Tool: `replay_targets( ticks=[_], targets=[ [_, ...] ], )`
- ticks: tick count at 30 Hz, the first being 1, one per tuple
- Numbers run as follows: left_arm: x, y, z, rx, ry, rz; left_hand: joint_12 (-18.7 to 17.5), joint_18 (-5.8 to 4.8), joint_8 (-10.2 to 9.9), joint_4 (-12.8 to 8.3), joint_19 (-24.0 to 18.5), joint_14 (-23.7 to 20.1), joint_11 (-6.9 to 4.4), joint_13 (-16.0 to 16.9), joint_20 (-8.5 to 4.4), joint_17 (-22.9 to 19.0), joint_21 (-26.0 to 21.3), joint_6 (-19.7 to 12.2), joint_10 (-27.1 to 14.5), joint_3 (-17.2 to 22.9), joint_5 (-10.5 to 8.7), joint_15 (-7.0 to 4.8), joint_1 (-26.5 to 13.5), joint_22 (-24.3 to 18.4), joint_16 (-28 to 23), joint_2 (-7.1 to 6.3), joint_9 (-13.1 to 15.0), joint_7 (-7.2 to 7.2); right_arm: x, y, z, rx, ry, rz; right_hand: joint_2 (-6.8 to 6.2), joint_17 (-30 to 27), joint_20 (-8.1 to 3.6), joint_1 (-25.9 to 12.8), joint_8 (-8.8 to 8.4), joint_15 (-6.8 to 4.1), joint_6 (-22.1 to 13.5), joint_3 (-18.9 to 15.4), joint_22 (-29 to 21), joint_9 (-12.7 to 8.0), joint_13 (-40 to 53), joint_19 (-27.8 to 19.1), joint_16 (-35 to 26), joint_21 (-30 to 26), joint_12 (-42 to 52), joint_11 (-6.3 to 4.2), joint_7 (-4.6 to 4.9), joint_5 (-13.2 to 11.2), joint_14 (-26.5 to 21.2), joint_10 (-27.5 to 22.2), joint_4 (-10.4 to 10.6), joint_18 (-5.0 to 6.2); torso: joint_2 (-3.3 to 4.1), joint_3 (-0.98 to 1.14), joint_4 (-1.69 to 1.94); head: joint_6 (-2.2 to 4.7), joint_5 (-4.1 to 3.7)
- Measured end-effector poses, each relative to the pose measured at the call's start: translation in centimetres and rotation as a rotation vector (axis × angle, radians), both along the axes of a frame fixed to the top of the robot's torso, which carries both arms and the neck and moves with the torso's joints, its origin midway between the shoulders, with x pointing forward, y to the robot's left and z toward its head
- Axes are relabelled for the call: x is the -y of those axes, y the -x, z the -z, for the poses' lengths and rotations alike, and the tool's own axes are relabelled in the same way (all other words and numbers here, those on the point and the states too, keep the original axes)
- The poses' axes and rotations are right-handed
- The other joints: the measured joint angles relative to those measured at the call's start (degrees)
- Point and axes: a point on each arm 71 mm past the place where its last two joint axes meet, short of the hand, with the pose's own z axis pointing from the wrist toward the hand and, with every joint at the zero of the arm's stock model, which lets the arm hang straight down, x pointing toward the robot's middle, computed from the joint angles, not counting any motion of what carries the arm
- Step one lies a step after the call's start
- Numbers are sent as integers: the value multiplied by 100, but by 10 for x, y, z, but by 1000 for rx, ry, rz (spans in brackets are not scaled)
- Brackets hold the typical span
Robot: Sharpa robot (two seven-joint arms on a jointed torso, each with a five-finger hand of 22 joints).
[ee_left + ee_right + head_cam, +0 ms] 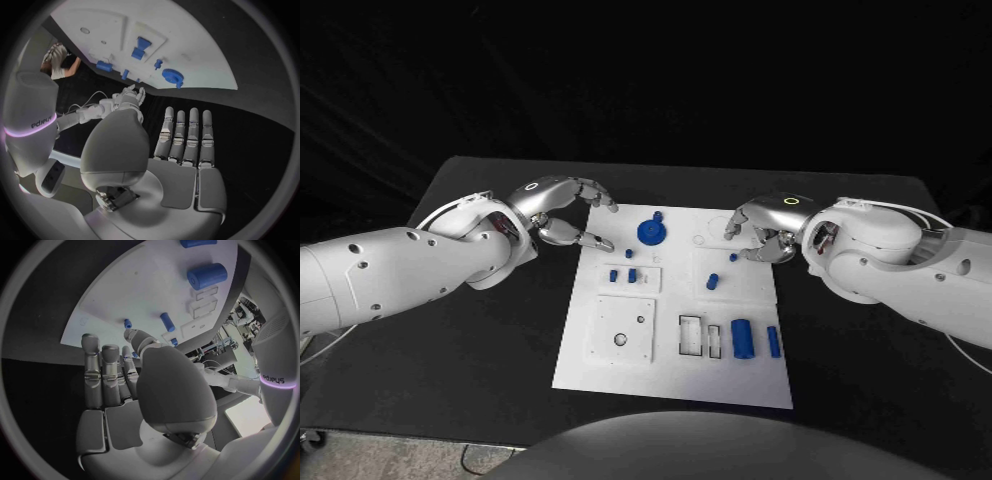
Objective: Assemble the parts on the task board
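The white task board (675, 375) lies in the middle of the black table. A blue gear (651, 232) sits near its far edge, two small blue blocks (623, 274) stand left of centre, and a small peg (713, 282) stands right of them. A thick blue cylinder (743, 340) and a thinner bar (773, 341) lie at the near right. My left hand (563, 210) hovers at the board's far left corner, fingers apart, holding nothing. My right hand (764, 228) hovers over the far right edge, also without a part. The left wrist view shows straight fingers (184, 145) below the gear (172, 76).
A square plate with holes (620, 328) and two rectangular slots (700, 337) are on the board's near half. The black table (473, 360) extends on both sides of the board. The right wrist view shows the cylinder (206, 275) beyond the fingers (109, 375).
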Motion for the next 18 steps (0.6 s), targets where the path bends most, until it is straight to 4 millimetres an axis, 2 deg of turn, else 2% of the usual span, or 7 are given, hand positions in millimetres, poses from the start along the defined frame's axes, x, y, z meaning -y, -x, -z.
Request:
replay_targets(
  ticks=[3,4,6,9,12,14,18],
  targets=[
    [-3,1,-3,-43,120,-20,-234,-10,-39,-15,-152,-406,118,-216,143,-377,-331,-107,-330,-81,5,131,25,-262,-621,-102,-122,123,-3,1,5,4,16,-11,23,-1,1,-23,45,16,67,-23,17,42,-56,41,29,1,28,-13,20,-24,21,59,-23,0,0,7,-11,0,6],
    [-4,1,-4,-58,157,-28,-306,-77,-39,-26,-226,-501,143,-308,185,-510,-464,-138,-435,-97,28,165,50,-376,-811,-126,-169,153,-4,1,6,5,18,-15,23,-5,-5,-23,45,-2,99,-23,25,61,-76,46,29,1,28,-21,17,-24,40,106,-23,0,0,8,-17,0,7],
    [-6,1,-6,-93,245,-47,-437,-92,-39,-15,-318,-703,159,-512,278,-819,-734,-184,-638,-126,105,200,76,-633,-1210,-152,-277,200,-5,2,8,7,25,-21,38,-6,-14,-38,83,-2,106,-24,47,98,-117,89,62,53,51,-31,18,-24,40,154,-23,0,0,10,-22,0,-4],
    [-7,0,-8,-131,346,-69,-566,-93,-39,-22,-361,-1018,127,-748,354,-1237,-997,-233,-869,-133,167,227,76,-924,-1720,-152,-401,151,-5,1,9,9,31,-23,38,-7,-30,-38,89,-23,127,-27,83,137,-164,155,106,124,67,-30,39,-37,83,236,-52,0,-1,10,-18,0,-25],
    [-8,0,-9,-167,438,-89,-599,-92,-39,-20,-285,-1043,102,-909,429,-1428,-1141,-279,-956,-18,167,260,172,-1125,-1901,-56,-495,146,-5,1,10,7,34,-25,38,14,-30,-38,89,-32,127,-22,122,156,-220,215,161,201,74,-41,39,-58,132,307,-56,0,-3,10,-18,0,-28],
    [-9,0,-10,-187,486,-99,-599,-92,-39,-20,-236,-974,102,-984,478,-1495,-1202,-279,-956,62,168,328,214,-1226,-1931,53,-548,146,-5,1,11,5,35,-26,38,21,-32,-38,89,-21,98,1,138,164,-246,216,195,218,74,-33,67,-58,145,339,-79,0,-4,10,-18,0,-29],
    [-9,-1,-10,-214,537,-109,-559,4,-39,-32,-58,-704,102,-1102,561,-1563,-1258,-299,-956,192,257,403,299,-1386,-1932,241,-639,166,-6,1,14,1,35,-29,61,38,-31,-61,89,-44,110,24,167,190,-295,277,238,285,74,-51,78,-57,184,419,-102,0,-5,10,-19,0,-32]
  ],
)
